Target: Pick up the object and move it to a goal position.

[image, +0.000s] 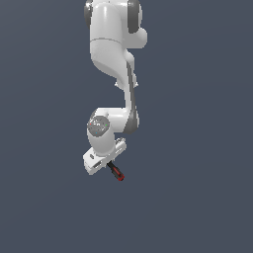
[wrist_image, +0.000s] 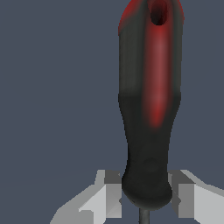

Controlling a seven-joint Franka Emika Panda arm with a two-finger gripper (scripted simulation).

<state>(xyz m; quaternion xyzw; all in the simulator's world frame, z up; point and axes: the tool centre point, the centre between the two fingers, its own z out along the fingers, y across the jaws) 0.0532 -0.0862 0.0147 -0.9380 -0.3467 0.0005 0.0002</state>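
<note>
Here we see the screwdriver (wrist_image: 151,109) held at the narrow black end of its red-and-black handle, right where the thin dark shaft begins, with the two grey fingers (wrist_image: 107,194) pressed against either side of it. In the exterior view its handle (image: 116,172) juts out from under the white gripper (image: 105,160), slanting down toward the exterior view's right. The arm (image: 113,59) hangs down above it over the plain dark grey surface (image: 197,197).
</note>
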